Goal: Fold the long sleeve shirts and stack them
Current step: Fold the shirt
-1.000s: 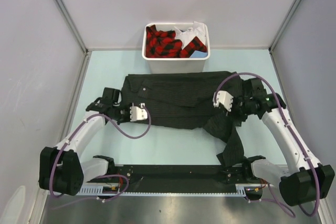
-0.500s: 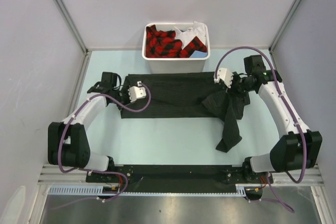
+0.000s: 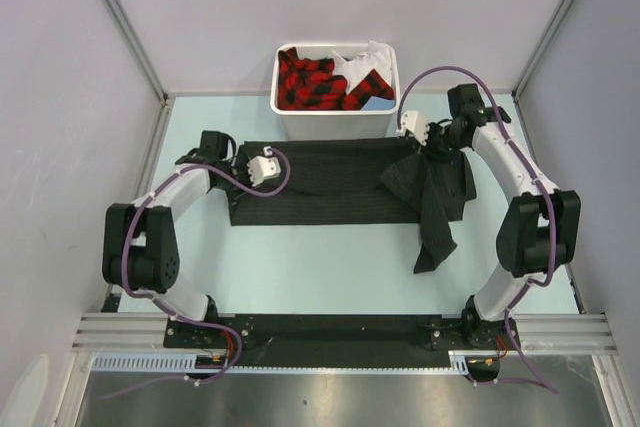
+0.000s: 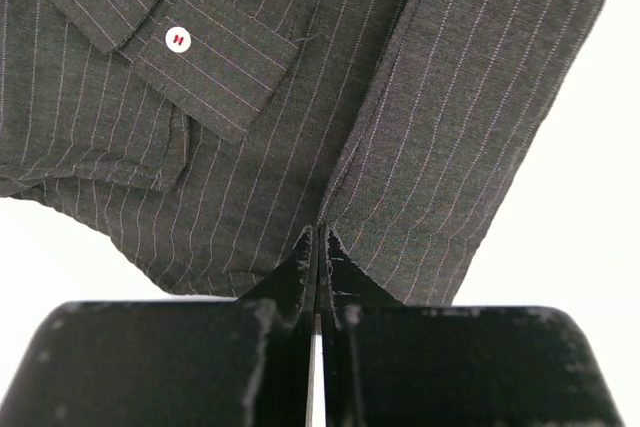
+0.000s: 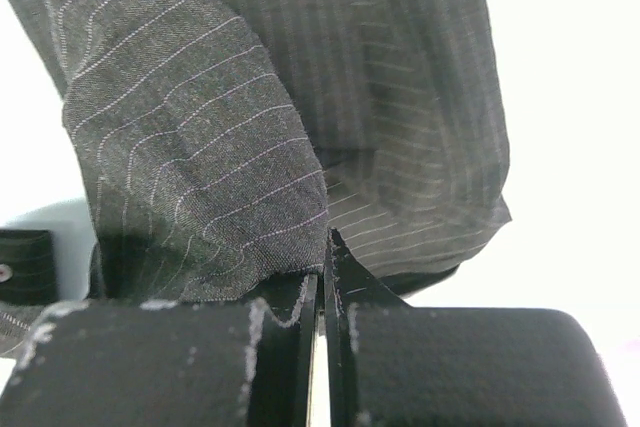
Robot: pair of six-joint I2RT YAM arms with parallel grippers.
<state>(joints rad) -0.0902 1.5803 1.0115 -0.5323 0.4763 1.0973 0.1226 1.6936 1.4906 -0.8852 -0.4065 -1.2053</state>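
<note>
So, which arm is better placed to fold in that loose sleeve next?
Right, probably. The sleeve hangs off the shirt's right end, close beside the right end effector; the left end effector is clamped on the opposite edge.

White plastic bin (image 3: pixel 335 125) at the desk's (image 3: pixel 300 267) far edge, heaped with red-and-black plaid cloth (image 3: pixel 308 82) and white fabric (image 3: pixel 364 55).

The pinstriped shirt (image 3: pixel 330 182) is matt woven cloth, its cuff button (image 4: pixel 177 39) glossy white plastic. The fingers (image 4: pixel 285 282) of the left gripper (image 4: pixel 318 235) are matt black, scuffed pale at the edges. At the far edge of the smooth worktop (image 3: pixel 300 267) stands a white plastic bin (image 3: pixel 335 125) holding plaid cloth (image 3: pixel 310 82).
</note>
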